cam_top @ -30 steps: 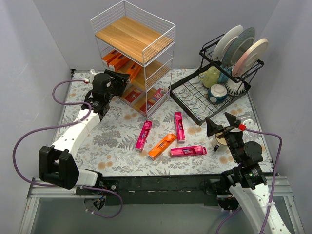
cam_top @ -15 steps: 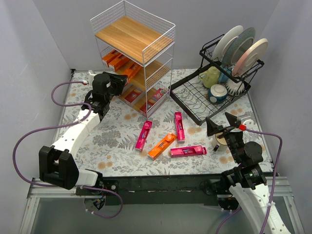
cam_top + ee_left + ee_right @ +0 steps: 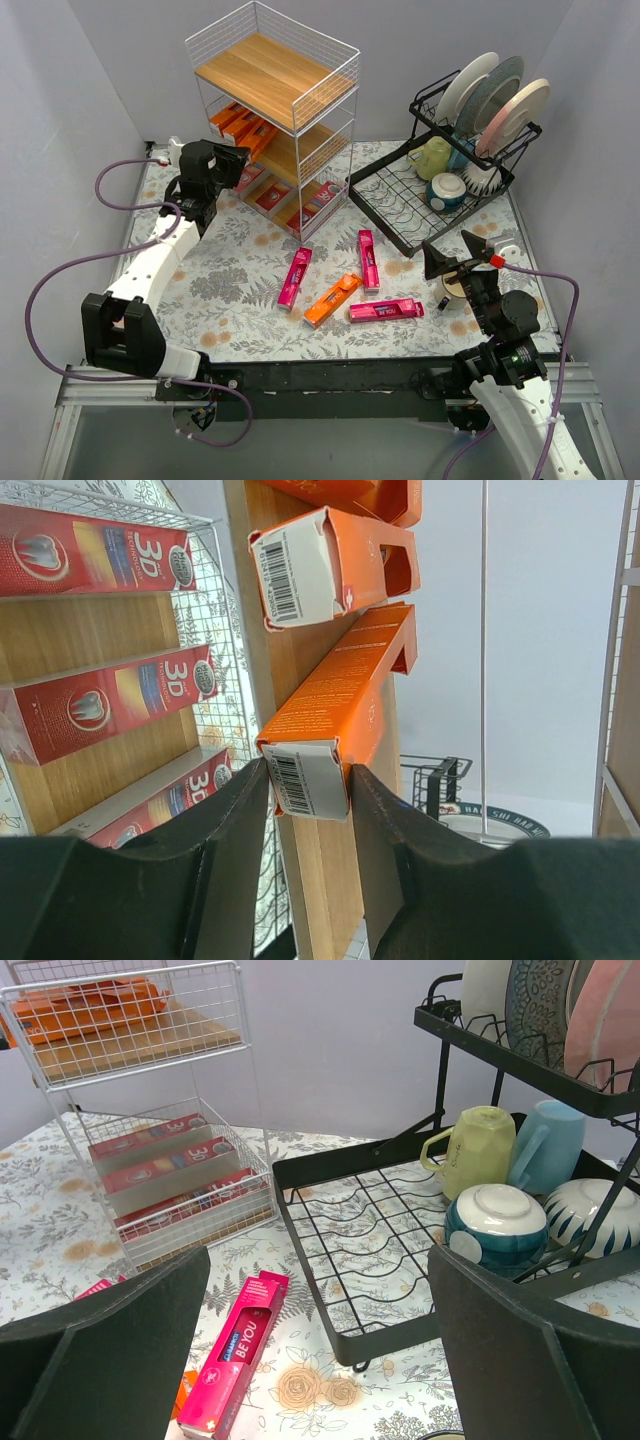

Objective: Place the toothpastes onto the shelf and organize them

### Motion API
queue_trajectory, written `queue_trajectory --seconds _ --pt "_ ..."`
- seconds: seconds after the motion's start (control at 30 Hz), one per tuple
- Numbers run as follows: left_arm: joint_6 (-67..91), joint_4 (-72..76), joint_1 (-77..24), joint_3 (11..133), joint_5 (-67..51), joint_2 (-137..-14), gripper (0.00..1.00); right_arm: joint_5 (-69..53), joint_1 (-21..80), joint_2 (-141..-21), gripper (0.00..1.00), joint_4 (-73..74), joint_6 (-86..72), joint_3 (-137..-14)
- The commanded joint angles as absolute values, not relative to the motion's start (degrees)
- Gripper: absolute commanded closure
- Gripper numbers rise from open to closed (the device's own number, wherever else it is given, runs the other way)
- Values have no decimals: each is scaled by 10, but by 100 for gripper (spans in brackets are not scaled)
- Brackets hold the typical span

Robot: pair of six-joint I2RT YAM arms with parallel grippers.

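Observation:
The shelf stands at the back left and shows in the right wrist view. My left gripper is at its middle tier, shut on the end of an orange toothpaste box that lies on the board beside other orange boxes. Dark red "3D" boxes fill the lower tier. On the table lie three pink boxes and one orange box. My right gripper is wide open and empty above the table's right side, with a cup below it.
A black dish rack with plates, mugs and bowls stands at the back right, close to the shelf. A cup and a small dark object sit near my right gripper.
My left gripper has drawn back to the left, out from deeper in the middle tier, with the orange box end between its fingers. The right arm has not moved.

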State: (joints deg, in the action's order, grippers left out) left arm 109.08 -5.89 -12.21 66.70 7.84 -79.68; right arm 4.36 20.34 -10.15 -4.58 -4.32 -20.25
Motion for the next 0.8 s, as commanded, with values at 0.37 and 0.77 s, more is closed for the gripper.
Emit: queue_trajectory --seconds 0.37,0.77 --pt "1042 -83 -96 738 -28 -843 71 51 207 -98 1 -68 -45 -219" --pt "1027 -100 -66 750 -88 -848 70 51 207 -98 1 -69 -46 -217"
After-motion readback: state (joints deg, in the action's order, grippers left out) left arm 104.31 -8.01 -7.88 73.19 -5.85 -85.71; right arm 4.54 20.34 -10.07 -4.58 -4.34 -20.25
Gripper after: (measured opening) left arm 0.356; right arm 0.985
